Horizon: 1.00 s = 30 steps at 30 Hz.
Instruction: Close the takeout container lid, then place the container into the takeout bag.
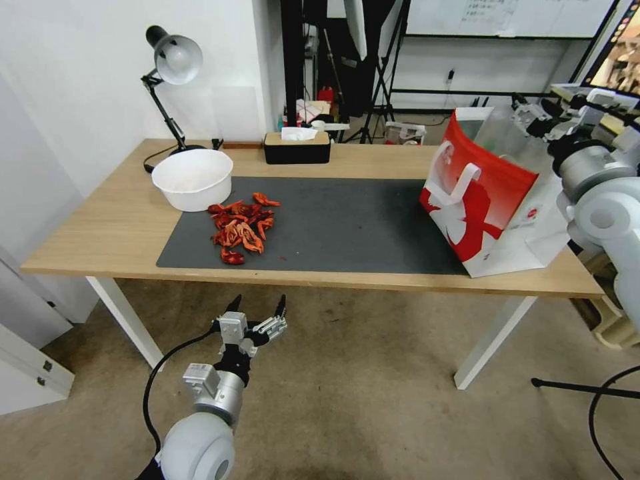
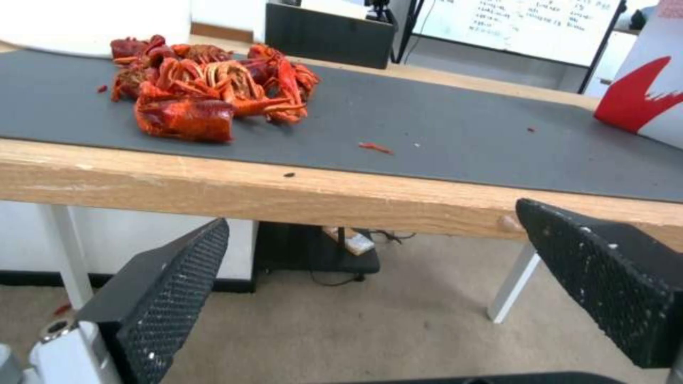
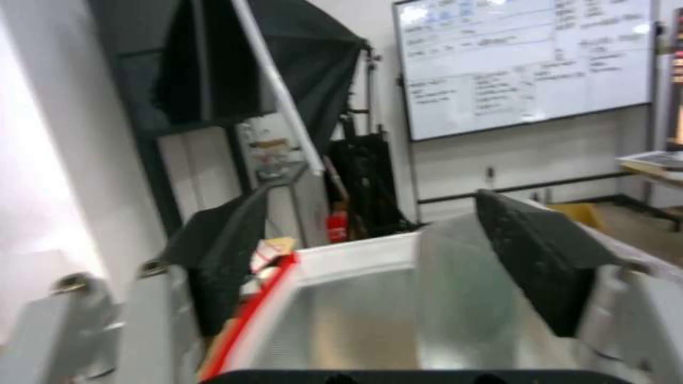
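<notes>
The takeout bag (image 1: 490, 193) stands open at the table's right end, red and white with a flat white handle. Its corner (image 2: 648, 101) shows in the left wrist view. My right gripper (image 1: 533, 117) hovers over the bag's far rim, open, with nothing between its fingers. In the right wrist view that gripper (image 3: 370, 224) points about level over the bag's silver foil lining (image 3: 370, 314). My left gripper (image 1: 259, 303) hangs open and empty below the table's front edge, also seen as the left gripper (image 2: 370, 218). The container and the takeout container lid are out of view.
A dark mat (image 1: 347, 220) covers the wooden table (image 1: 100, 227). On its left side lie a pile of red crayfish (image 1: 241, 227) and a white bowl (image 1: 193, 179). A black tissue box (image 1: 297, 148) and a desk lamp (image 1: 175, 60) stand at the back.
</notes>
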### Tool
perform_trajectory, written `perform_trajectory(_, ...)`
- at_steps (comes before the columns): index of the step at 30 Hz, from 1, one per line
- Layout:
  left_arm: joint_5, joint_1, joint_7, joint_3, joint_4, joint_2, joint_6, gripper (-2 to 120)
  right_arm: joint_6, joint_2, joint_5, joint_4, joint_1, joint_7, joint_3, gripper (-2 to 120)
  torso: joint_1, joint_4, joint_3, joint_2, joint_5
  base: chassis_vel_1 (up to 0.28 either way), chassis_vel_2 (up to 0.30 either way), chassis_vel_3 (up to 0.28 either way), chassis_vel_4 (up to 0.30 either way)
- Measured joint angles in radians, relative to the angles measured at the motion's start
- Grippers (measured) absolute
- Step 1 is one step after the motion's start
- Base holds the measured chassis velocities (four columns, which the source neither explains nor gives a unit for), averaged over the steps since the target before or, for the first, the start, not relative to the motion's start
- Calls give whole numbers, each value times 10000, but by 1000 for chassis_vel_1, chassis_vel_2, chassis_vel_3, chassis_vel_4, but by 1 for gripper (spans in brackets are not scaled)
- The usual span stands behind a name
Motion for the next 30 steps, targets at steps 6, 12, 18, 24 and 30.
perform_trajectory(6, 13, 12, -3, -15, -47, -32, 17, 100, 198, -57, 156, 368, -181, -466, 94, 92, 0, 1, 0, 0, -1, 0, 0, 0, 0)
perform_trajectory(12, 63, 33, 30, -50, -72, -77, 57, 100, 572, -199, -112, 1063, -819, -1258, 275, 111, 1, 1, -1, 0, -3, 0, 0, 0, 0)
perform_trajectory(18, 63, 82, 146, -138, -72, -124, 33, 100, 1067, -298, -873, 1540, -1913, -1910, 572, 114, 0, 0, -1, 0, -1, 0, 0, 0, 0)
perform_trajectory(24, -67, 294, 652, -479, -152, -140, -42, 100, 1638, -211, -1638, 2306, -3960, -2518, 1371, 113, 0, -2, -2, 1, -1, 0, 0, 0, 0)
perform_trajectory(30, -149, 418, 885, -664, -209, -194, -24, 100, 2128, 17, -2208, 2784, -5292, -2802, 1817, 106, -1, -2, -2, 1, 0, 0, 0, 0, 0)
